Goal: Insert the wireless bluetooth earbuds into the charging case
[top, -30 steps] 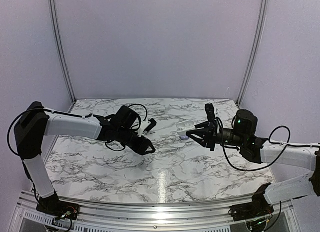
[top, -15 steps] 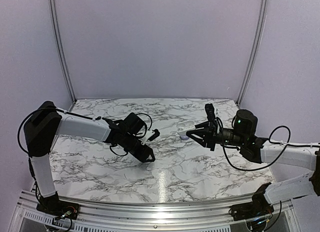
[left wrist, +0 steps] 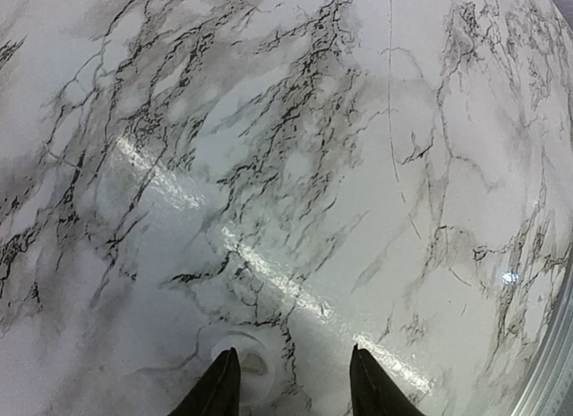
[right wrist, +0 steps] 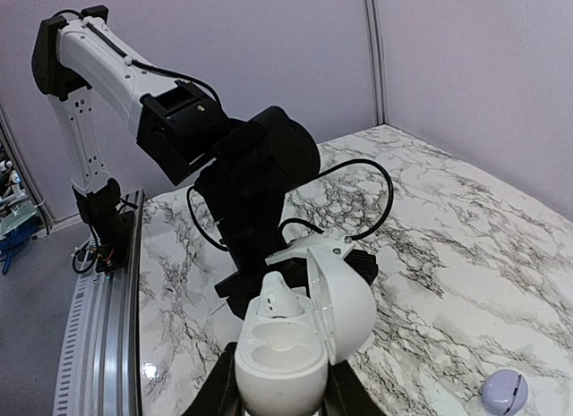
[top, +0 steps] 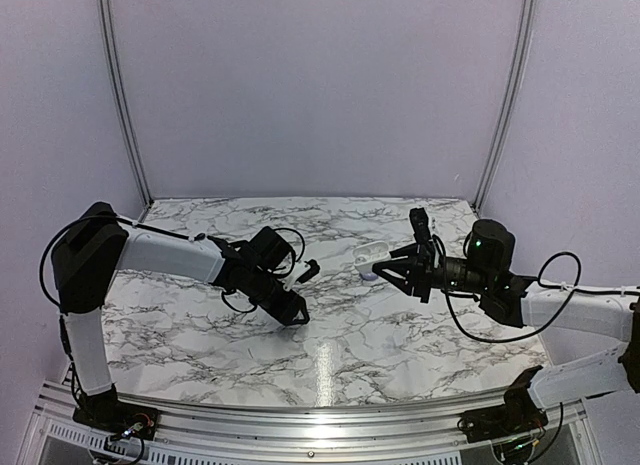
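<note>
My right gripper [right wrist: 285, 394] is shut on the white charging case [right wrist: 279, 362] and holds it above the table with its lid [right wrist: 345, 300] swung open. One whitish earbud [right wrist: 283, 300] sits in the far slot; the near slot is empty. The case also shows in the top view [top: 370, 252]. My left gripper [left wrist: 291, 385] is open, tips down close to the marble. A small whitish earbud [left wrist: 249, 362] lies on the table between the fingers, right beside the left fingertip [left wrist: 221, 385]. In the top view the left gripper [top: 297, 313] is left of centre.
A small lilac rounded case [right wrist: 504, 391] lies on the marble table [top: 400, 335] beneath the held case; it also shows in the top view [top: 368, 276]. The left arm's black wrist and cables [right wrist: 260, 174] fill the space in front of the right gripper.
The left gripper has come down to the table near the centre, then nearly settled. The right arm and the held case have not moved.
</note>
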`<state>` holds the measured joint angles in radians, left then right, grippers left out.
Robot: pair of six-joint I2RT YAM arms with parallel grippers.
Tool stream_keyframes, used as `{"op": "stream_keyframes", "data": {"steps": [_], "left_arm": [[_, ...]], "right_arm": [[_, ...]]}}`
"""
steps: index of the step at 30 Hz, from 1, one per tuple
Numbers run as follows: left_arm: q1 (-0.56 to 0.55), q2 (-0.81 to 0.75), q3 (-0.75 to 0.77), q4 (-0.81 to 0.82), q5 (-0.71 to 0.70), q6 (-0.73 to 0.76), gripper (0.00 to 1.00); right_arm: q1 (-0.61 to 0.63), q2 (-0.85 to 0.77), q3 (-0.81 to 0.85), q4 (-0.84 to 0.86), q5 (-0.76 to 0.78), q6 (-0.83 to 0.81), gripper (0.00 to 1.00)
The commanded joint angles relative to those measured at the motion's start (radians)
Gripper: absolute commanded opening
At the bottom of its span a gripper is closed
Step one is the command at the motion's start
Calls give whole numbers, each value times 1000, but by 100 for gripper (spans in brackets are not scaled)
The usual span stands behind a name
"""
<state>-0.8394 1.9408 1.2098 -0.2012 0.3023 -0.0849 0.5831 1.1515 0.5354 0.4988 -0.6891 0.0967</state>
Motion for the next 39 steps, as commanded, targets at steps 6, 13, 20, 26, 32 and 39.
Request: {"op": "stream_keyframes", "data": {"steps": [6, 13, 20, 26, 32, 39], "left_arm": [[3, 20, 13, -83, -101, 36, 38], [2, 20, 14, -96, -132, 47, 32], [4, -4, 16, -96, -172, 48, 17], [14, -24, 12, -90, -181, 45, 10], [25, -65, -5, -68, -155, 56, 3], [39, -248, -90, 37, -9, 138, 0]], "right_arm": [[-11, -13, 14, -8, 11, -12, 0], [-12, -13, 15, -9, 12, -11, 0], [-11, -12, 17, -8, 11, -8, 0], [-10, -7, 17, -6, 7, -5, 0], [-11, -6, 17, -7, 3, -6, 0], [-9, 16, 21, 6, -39, -12, 0]]}}
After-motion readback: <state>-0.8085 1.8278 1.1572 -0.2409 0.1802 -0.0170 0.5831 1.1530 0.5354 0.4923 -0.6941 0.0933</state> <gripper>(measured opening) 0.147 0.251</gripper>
